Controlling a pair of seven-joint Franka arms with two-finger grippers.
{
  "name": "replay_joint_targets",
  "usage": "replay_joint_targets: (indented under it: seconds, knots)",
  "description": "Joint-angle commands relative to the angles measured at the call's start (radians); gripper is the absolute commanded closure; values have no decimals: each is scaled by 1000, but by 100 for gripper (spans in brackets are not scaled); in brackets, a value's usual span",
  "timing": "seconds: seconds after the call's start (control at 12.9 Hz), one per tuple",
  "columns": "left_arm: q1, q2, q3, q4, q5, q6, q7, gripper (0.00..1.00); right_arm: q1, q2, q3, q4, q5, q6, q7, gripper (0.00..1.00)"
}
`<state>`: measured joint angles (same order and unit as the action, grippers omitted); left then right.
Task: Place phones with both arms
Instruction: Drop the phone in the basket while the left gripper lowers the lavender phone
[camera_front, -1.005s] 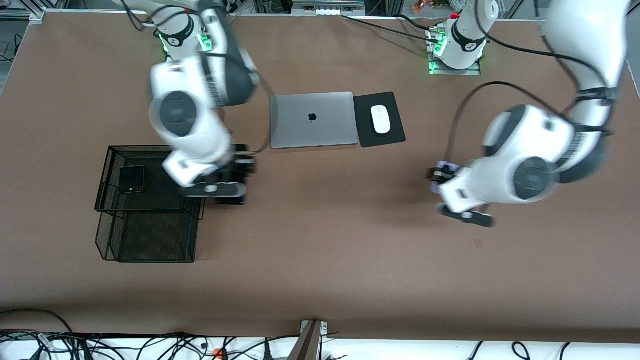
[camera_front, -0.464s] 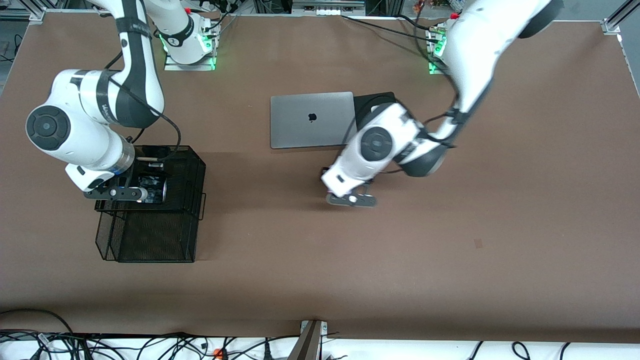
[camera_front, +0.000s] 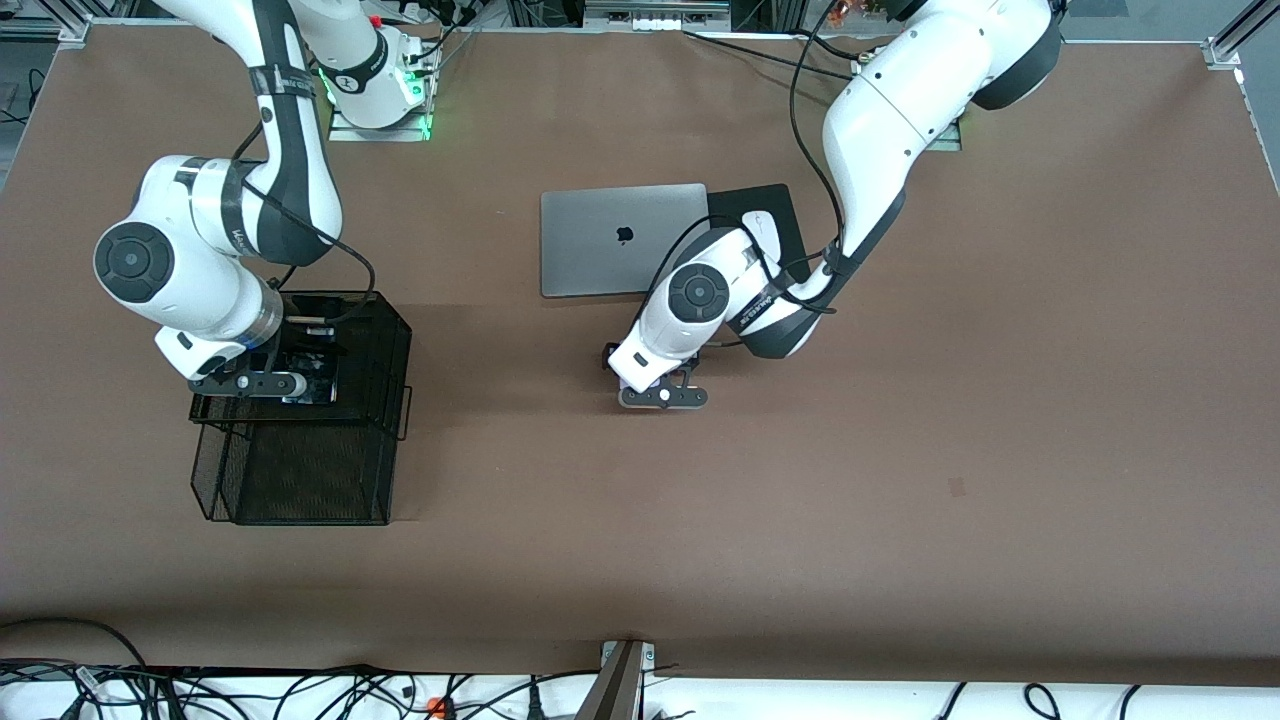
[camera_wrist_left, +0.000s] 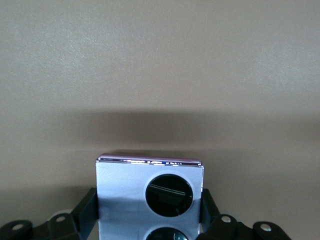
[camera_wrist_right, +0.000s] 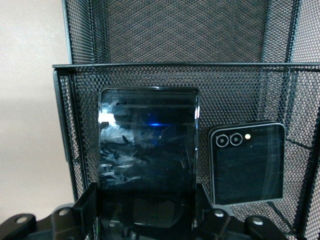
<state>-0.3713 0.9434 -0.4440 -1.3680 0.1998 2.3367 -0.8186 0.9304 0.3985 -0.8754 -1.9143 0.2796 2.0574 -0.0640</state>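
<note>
1. your right jaws (camera_front: 300, 385) are clamped shut on the long slim black phone (camera_wrist_right: 148, 137), gripping its two long edges, and the slab sticks straight out ahead of them with its long axis in line with the fingers.
2. the relation that decides the coming move: that phone hangs over the upper compartment of the black mesh basket (camera_front: 385, 340), with the mesh floor under it and the dividing wall just ahead of its tip.
3. the small square black phone (camera_wrist_right: 246, 163) already lies in that same compartment, just beside the held slab and apart from it; i judge you need to lower without drifting toward it.
4. the right arm reaches out from its base and bends down at the wrist, the jaws low over the basket's rim.
5. your left jaws (camera_front: 640, 385) are closed on the lavender-white phone (camera_wrist_left: 150, 200), one finger on each side edge, the two black circles facing the wrist camera.
6. ahead of the left jaws lies only bare counter (camera_front: 800, 500); the basket is well apart from them, toward the right arm's end.
7. the left arm is folded low over the counter near the grey laptop (camera_front: 600, 240), elbow above the mouse pad (camera_front: 775, 205).
8. the right arm is plainly the nearer one to the basket; i judge the left phone is down at the counter, about to be let go.
</note>
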Motion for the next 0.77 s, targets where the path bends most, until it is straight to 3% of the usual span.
replay_joint_targets:
  seconds: [0.0, 0.15, 0.23, 0.39, 0.46, 0.7]
  knots:
    - [-41, 12, 25, 30, 15, -13, 21, 1, 7, 14, -2, -12, 39, 15, -19, 100]
    - [-38, -11, 27, 32, 32, -19, 15, 0, 5, 29, -1, -11, 55, 14, -16, 99]
    - [-20, -38, 25, 32, 36, -26, 16, 0, 4, 40, -1, -11, 78, 13, -17, 86]
    - [32, -127, 25, 32, 38, -138, 21, 0, 4, 53, -1, -9, 87, 9, -17, 49]
    - [79, -179, 24, 33, 38, -189, 24, 0, 4, 54, -1, -8, 89, 7, -17, 1]
    - [188, -310, 25, 32, 40, -372, 138, 0, -1, 51, -1, 12, 90, 4, -17, 0]
